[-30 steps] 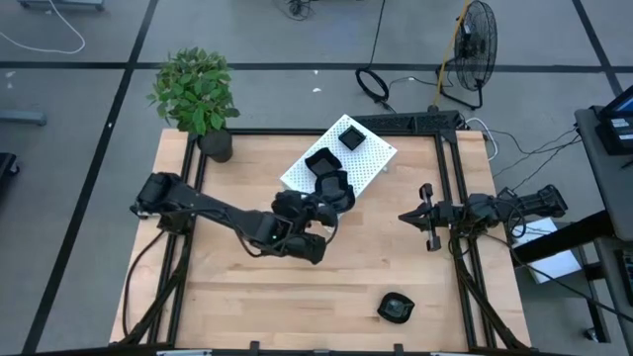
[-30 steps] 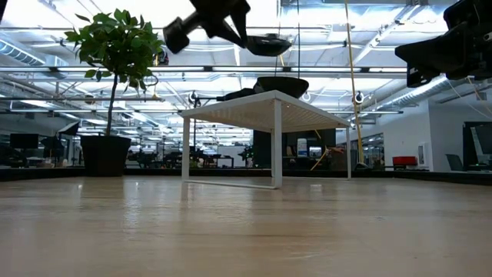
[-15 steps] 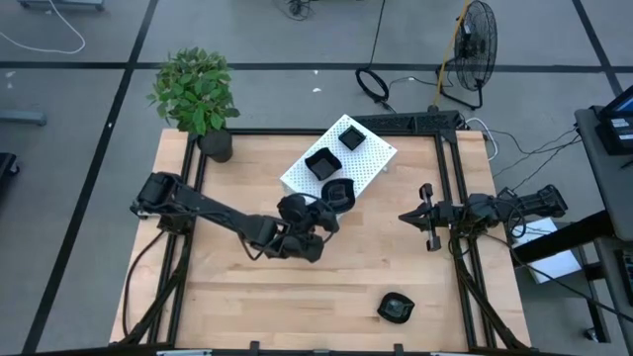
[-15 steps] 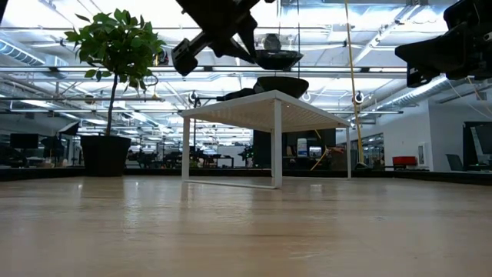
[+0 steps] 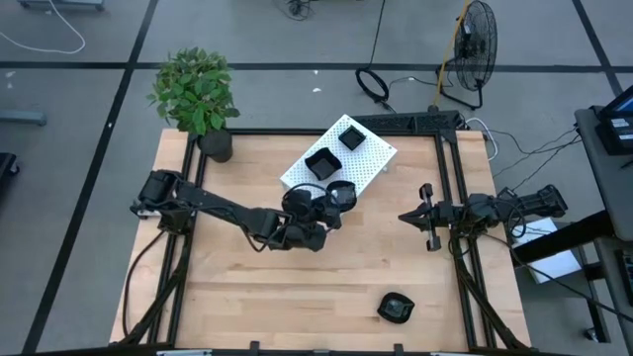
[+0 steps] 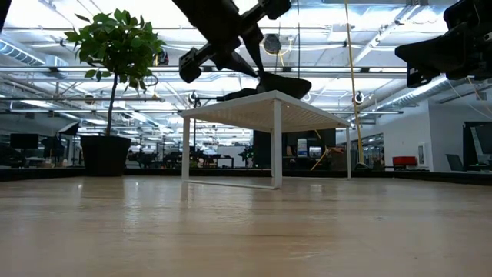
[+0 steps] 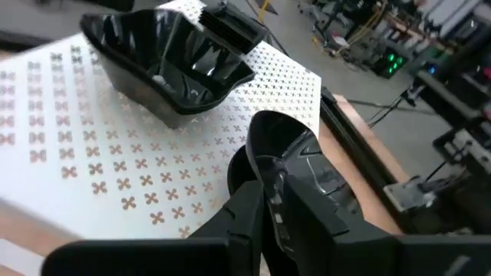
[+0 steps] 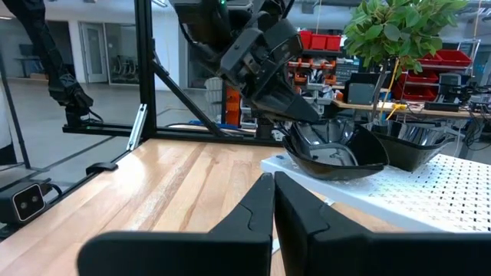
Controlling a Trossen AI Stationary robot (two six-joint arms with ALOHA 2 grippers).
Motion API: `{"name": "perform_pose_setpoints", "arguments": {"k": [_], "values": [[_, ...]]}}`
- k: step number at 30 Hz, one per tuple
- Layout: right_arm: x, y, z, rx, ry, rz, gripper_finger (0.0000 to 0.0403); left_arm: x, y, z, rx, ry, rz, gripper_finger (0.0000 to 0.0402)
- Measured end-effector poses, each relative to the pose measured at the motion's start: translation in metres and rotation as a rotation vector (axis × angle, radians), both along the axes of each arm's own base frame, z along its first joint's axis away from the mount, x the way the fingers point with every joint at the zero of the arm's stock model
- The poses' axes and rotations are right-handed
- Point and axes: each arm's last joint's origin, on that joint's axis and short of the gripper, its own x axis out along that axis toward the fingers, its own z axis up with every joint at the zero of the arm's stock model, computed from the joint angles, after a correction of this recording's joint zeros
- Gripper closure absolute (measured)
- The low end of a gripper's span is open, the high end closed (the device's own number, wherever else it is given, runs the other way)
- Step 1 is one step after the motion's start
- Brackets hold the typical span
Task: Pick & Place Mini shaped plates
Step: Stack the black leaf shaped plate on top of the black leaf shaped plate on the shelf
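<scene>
High view: the left hand (image 5: 334, 201) reaches over the near corner of the white perforated stand (image 5: 368, 158), and a round black dish (image 5: 341, 193) sits right at its fingertips on that corner. A wavy-rimmed dish (image 5: 319, 162) lies on the stand just beyond the hand, a small square dish (image 5: 351, 134) farther on at the stand's far end. One more dark dish (image 5: 397, 308) lies well apart on the wooden tabletop (image 5: 247, 297). The right hand (image 5: 423, 217) waits off to the side over the tabletop's edge, clenched on nothing. Half a second ago the left hand was already at the stand's near corner; it has barely shifted in this view since.

Low view: the round dish (image 6: 284, 85) rests on the stand top (image 6: 254, 108), the left hand (image 6: 257, 65) touching its rim from above. Earlier the dish hung clear above the stand (a second dish showed beneath it).

Left wrist view: the fingers (image 7: 265, 211) straddle the round dish's rim (image 7: 280, 142); whether they grip or have let go, I cannot tell.

Right wrist view: the shut fingers (image 8: 268, 207) point at the left hand (image 8: 295, 107) and its dish (image 8: 334, 157). Beyond stand a potted plant (image 8: 399, 31), shelving and a bright hall.
</scene>
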Motion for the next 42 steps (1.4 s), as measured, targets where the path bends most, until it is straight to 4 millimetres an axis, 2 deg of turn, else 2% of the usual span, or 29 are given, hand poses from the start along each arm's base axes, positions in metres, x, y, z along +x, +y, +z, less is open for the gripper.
{"name": "perform_pose_setpoints", "arguments": {"k": [12,15,19,22,25,29,31,34,37,39,42], "values": [[0.000,0.000,0.000,0.000,0.000,0.000,0.0403,-0.016,-0.003,0.051,0.127,0.004,-0.109,0.0344],[0.000,0.000,0.000,0.000,0.000,0.000,0.0403,-0.015,-0.014,0.069,0.145,-0.052,-0.320,0.0344],[0.000,0.000,0.000,0.000,-0.001,0.000,0.0403,-0.008,-0.041,0.093,0.201,-0.290,-0.636,0.0344],[0.000,0.000,0.000,0.000,0.000,0.000,0.0403,-0.004,-0.064,0.090,0.296,-0.370,-0.778,0.0344],[0.000,0.000,0.000,0.000,-0.001,0.000,0.0403,0.003,-0.088,0.076,0.370,-0.383,-0.856,0.0343],[0.000,0.000,0.000,0.000,0.000,0.000,0.0403,0.020,-0.109,0.073,0.323,-0.376,-0.906,0.0343],[0.000,0.000,0.000,0.000,-0.001,0.000,0.0403,0.030,-0.117,0.078,0.321,-0.290,-0.942,0.0337],[0.000,0.000,0.000,0.000,0.000,0.000,0.0403,0.046,-0.128,0.089,0.372,-0.119,-0.988,0.0309],[0.000,0.000,0.000,0.000,0.000,0.000,0.0403,0.060,-0.139,0.095,0.413,0.014,-1.026,0.0263],[0.000,0.000,0.000,0.000,-0.002,0.000,0.0403,0.069,-0.144,0.092,0.408,0.081,-1.040,0.0231],[0.000,0.000,0.000,0.000,-0.001,0.000,0.0403,0.084,-0.147,0.070,0.386,0.154,-1.039,0.0190]]}}
